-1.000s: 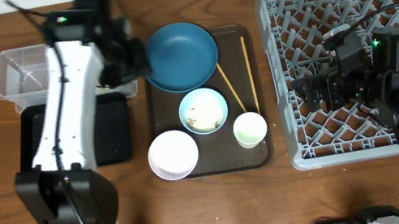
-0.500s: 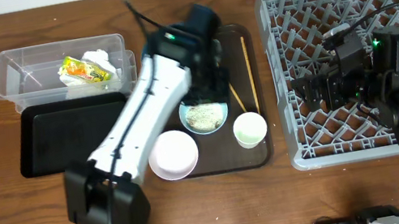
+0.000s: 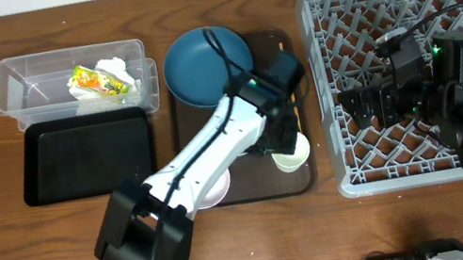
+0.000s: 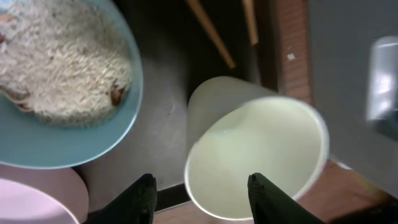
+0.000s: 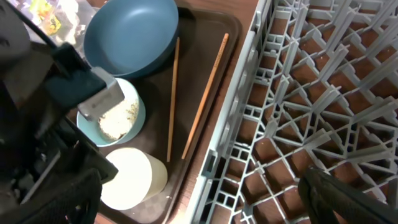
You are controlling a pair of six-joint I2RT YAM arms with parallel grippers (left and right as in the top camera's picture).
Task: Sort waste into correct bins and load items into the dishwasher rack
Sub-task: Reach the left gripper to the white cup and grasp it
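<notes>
My left gripper (image 3: 283, 143) (image 4: 205, 200) is open and low over the small white cup (image 3: 293, 151) (image 4: 255, 149) on the brown tray. One finger is outside the cup's rim and the other over its mouth. The light blue bowl (image 4: 62, 93) (image 5: 118, 118) holds rice scraps (image 4: 59, 68). The chopsticks (image 4: 211, 31) (image 5: 174, 93) lie beside the dark blue plate (image 3: 207, 62) (image 5: 130, 34). The white bowl (image 3: 215, 190) is partly under my arm. The napkin (image 3: 118, 71) and snack wrapper (image 3: 96, 81) lie in the clear tub (image 3: 31, 79). My right gripper (image 3: 359, 107) (image 5: 205, 208) is open over the grey rack (image 3: 421, 68) (image 5: 311, 124).
The black tray bin (image 3: 88, 155) sits in front of the clear tub. The dark brown serving tray (image 3: 302, 180) holds the dishes next to the rack's left wall. My left arm (image 3: 208, 158) crosses the serving tray diagonally.
My left arm swung right from the clear tub across the serving tray and now sits over the cup. The napkin and wrapper show in the tub. The right arm has not moved.
</notes>
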